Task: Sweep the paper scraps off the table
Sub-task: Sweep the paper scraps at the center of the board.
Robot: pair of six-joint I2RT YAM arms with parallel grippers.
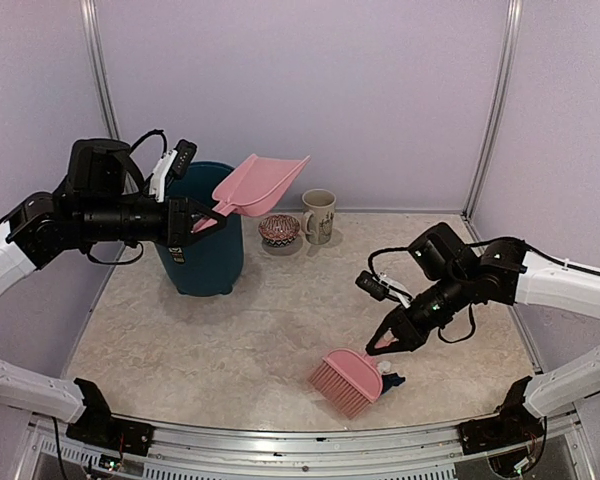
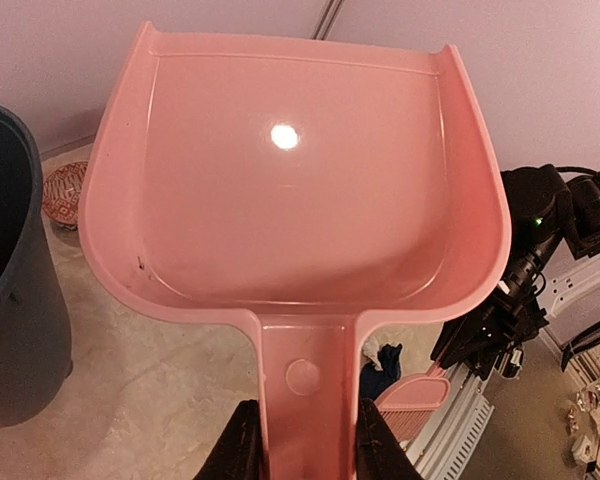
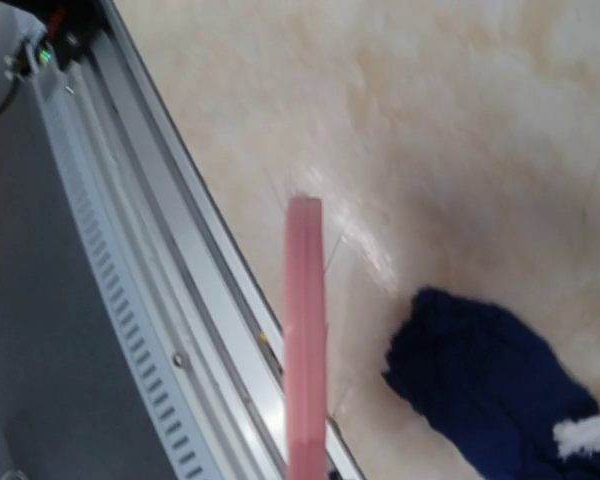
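One navy paper scrap (image 1: 393, 380) with a white bit beside it lies on the beige table (image 1: 230, 340) near the front rail, right next to the pink brush (image 1: 345, 380). It also shows in the right wrist view (image 3: 490, 390) and the left wrist view (image 2: 380, 368). My right gripper (image 1: 388, 342) is shut on the brush handle (image 3: 305, 340), bristles above the table. My left gripper (image 2: 305, 445) is shut on the handle of the pink dustpan (image 2: 290, 190), held high beside the dark teal bin (image 1: 202, 250). The pan (image 1: 260, 185) looks empty.
A beige mug (image 1: 318, 215) and a small woven bowl (image 1: 279, 230) stand at the back, right of the bin. The metal rail (image 3: 150, 300) runs along the front edge just beside the brush. Purple walls close in the sides and back.
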